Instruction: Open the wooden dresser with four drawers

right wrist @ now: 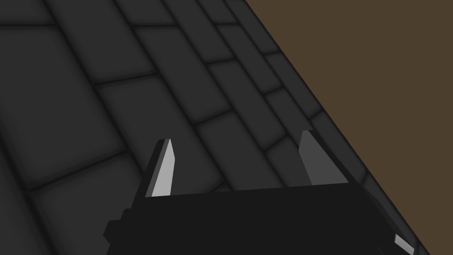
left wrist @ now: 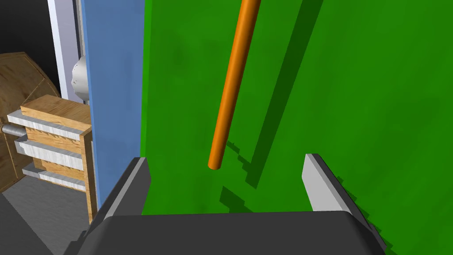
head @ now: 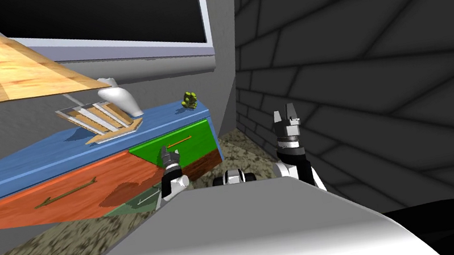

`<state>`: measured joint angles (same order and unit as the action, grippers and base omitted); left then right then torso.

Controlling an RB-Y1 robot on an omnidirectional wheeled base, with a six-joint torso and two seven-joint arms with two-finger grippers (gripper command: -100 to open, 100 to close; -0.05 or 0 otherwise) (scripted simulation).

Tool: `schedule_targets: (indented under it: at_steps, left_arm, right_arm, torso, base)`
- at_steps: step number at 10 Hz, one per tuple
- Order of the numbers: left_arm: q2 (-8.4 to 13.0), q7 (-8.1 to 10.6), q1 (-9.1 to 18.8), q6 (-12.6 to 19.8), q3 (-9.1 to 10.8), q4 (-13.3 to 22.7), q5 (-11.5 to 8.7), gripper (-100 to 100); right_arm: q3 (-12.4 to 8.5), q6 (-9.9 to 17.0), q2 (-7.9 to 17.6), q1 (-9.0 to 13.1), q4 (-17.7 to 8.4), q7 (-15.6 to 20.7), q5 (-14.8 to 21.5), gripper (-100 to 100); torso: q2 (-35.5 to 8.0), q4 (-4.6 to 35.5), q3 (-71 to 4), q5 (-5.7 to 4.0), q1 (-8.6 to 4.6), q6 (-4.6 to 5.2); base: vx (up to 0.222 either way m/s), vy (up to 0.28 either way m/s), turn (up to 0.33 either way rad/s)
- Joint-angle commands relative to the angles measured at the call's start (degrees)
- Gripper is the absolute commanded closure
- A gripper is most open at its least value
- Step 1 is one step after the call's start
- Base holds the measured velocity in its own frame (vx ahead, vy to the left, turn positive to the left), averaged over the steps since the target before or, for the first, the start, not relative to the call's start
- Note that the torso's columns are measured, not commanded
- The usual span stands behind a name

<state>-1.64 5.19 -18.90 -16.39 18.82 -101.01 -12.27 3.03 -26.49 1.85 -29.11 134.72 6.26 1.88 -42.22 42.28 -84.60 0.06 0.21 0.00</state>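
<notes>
Off at 10 o'clock, blue-topped dresser [head: 52, 158]. Left gripper [left wrist: 226, 159] spread wide, empty, facing its green drawer [left wrist: 354, 110]; orange bar handle [left wrist: 230, 88] end at gripper's 12 o'clock, level with fingertips. Right gripper [head: 286, 116] at 1 o'clock, wide, empty, beside dark block wall [head: 380, 51].

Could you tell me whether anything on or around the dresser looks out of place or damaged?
Nothing looks spilled or damaged. The green drawer front and the orange drawer front look flush; the wooden rack and white object stand on the blue top. Only the fronts' mismatched colours seem odd.
</notes>
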Motion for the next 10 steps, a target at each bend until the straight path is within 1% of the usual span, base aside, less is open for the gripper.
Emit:
schedule_targets:
  at_steps: [1,2,3,4,7,8,10]
  left_arm:
    - [0.2,0.05,-0.2,0.8,0.23,-0.9,-0.1,-100]
    - [0.0,0.02,0.1,-0.4,-0.14,0.6,0.1,100]
    - [0.0,0.00,0.0,0.4,0.06,-0.2,0.0,100]
    - [2.8,-0.04,0.2,0.0,0.13,-0.4,0.0,-100]
    - [7.6,-0.09,0.3,0.2,0.09,-0.2,0.1,-100]
    - [8.7,-0.11,0.3,0.2,0.08,-0.1,0.1,-100]
    - [10.6,-0.16,0.3,0.4,0.06,0.0,0.1,-100]
  right_arm:
    - [0.0,0.0,0.0,0.0,0.0,0.0,0.0,0]
    - [0.0,0.0,0.0,0.0,0.0,0.0,0.0,0]
    - [0.0,0.0,0.0,0.0,0.0,0.0,0.0,0]
    - [0.0,0.0,0.0,0.0,0.0,0.0,0.0,0]
    - [0.0,0.0,0.0,0.0,0.0,0.0,0.0,0]
    - [0.0,0.0,0.0,0.0,0.0,0.0,0.0,0]
    - [0.0,0.0,0.0,0.0,0.0,0.0,0.0,0]
  torso:
    - [0.1,0.0,-0.1,-0.01,-0.06,0.00]
    - [-0.1,0.0,0.0,-0.05,-0.20,0.00]
    - [-0.3,0.1,0.2,-0.09,-0.34,0.00]
    - [0.0,-0.2,0.1,0.17,-0.10,0.14]
    - [0.3,0.0,-0.2,-0.12,0.05,0.03]
    - [0.4,0.0,-0.2,-0.04,0.14,0.08]
    - [1.0,-0.5,-0.5,0.46,0.71,0.21]
  base:
    - [0.042,0.015,-0.002]
    - [-0.040,-0.015,0.024]
    - [-0.025,-0.005,0.033]
    - [-0.012,-0.011,0.000]
    - [-0.006,-0.015,0.004]
    - [0.000,-0.007,0.013]
    - [-0.005,-0.010,-0.001]
